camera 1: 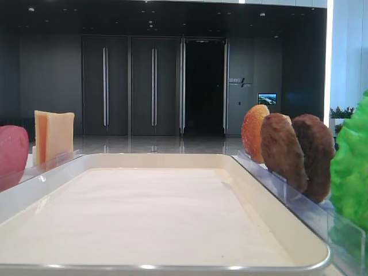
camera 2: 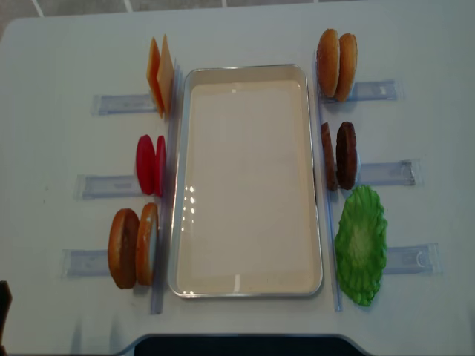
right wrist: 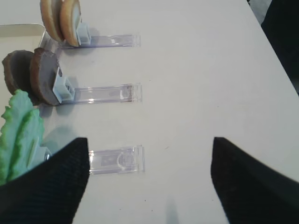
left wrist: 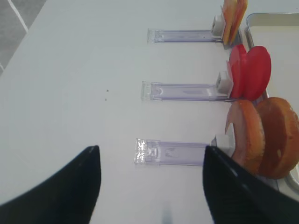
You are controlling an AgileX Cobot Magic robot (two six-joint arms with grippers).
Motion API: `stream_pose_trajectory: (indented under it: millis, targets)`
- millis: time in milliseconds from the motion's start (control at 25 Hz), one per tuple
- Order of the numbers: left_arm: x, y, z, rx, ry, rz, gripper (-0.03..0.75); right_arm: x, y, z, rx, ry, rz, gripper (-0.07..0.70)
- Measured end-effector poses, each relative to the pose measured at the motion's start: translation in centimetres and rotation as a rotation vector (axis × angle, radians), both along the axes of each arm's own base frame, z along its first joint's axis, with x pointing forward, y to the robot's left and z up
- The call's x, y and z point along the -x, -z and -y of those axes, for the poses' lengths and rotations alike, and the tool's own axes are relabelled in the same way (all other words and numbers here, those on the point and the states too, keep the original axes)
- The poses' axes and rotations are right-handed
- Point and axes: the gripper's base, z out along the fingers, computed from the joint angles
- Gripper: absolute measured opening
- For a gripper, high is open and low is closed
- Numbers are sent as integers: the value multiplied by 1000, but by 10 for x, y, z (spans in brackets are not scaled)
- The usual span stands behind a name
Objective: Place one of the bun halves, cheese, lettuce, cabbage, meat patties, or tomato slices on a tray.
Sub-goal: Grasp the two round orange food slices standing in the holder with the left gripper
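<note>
The white tray (camera 2: 245, 185) lies bare in the middle of the table. On racks to its left stand the cheese (camera 2: 159, 74), the tomato slices (camera 2: 151, 165) and glossy orange buns (camera 2: 133, 247). To its right stand the bun halves (camera 2: 336, 54) with pale faces, the meat patties (camera 2: 338, 156) and the green lettuce (camera 2: 361, 245). No cabbage shows. My left gripper (left wrist: 152, 186) hovers open over the bare table beside the orange buns (left wrist: 261, 137). My right gripper (right wrist: 149, 186) hovers open beside the lettuce (right wrist: 18, 135), holding nothing.
Clear plastic racks (right wrist: 107, 93) stick out from each food towards the table's sides. The left table edge (left wrist: 18, 42) runs near the left arm, and the right edge (right wrist: 275, 51) near the right arm. A dark hall (camera 1: 172, 86) lies beyond.
</note>
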Motion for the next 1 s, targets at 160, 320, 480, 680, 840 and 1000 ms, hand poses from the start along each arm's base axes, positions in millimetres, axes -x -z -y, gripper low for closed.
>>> stream_pose_trajectory:
  millis: [160, 320, 480, 680, 840, 1000]
  targets:
    - [0, 0, 0, 0, 0, 0, 517, 0, 0, 0, 0, 0, 0, 540]
    - [0, 0, 0, 0, 0, 0, 519, 0, 0, 0, 0, 0, 0, 540]
    - [0, 0, 0, 0, 0, -2, 517, 0, 0, 0, 0, 0, 0, 540]
    - [-5, -3, 0, 9, 0, -68, 517, 0, 0, 0, 0, 0, 0, 540]
    - [-14, -9, 0, 33, 4, -188, 517, 0, 0, 0, 0, 0, 0, 540]
    - [-28, -17, 0, 62, 14, -289, 517, 0, 0, 0, 0, 0, 0, 540]
